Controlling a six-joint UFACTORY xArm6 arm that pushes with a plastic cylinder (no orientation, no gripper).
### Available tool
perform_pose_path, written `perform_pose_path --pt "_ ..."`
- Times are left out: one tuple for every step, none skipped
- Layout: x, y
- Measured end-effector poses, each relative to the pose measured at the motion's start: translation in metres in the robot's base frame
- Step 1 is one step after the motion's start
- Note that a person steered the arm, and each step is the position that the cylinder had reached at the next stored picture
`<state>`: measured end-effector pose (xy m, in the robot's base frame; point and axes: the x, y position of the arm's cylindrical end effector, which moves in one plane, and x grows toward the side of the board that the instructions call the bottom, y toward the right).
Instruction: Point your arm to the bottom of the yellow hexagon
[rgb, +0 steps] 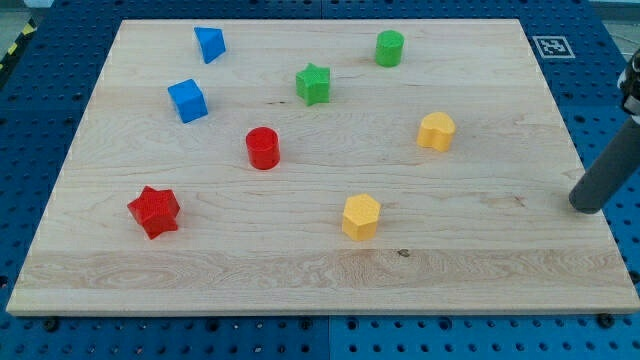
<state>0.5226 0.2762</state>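
The yellow hexagon (361, 216) sits on the wooden board (300, 270) at the view's lower middle. My dark rod comes in from the view's right edge, and my tip (585, 207) rests near the board's right edge, far to the right of the yellow hexagon and about level with it. A second yellow block, rounded in shape (436, 131), lies up and to the right of the hexagon, between it and the tip's side.
A red star (154, 211) at the lower left, a red cylinder (263, 148) at the centre left, a blue cube (188, 100), a blue triangular block (210, 44), a green star (313, 83) and a green cylinder (390, 48) lie across the board's upper half.
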Motion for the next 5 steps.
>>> perform_pose_path --pt "0.019 -0.008" --pt "0.031 -0.026" --pt "0.031 -0.048" --pt "0.031 -0.071" --pt "0.031 -0.088"
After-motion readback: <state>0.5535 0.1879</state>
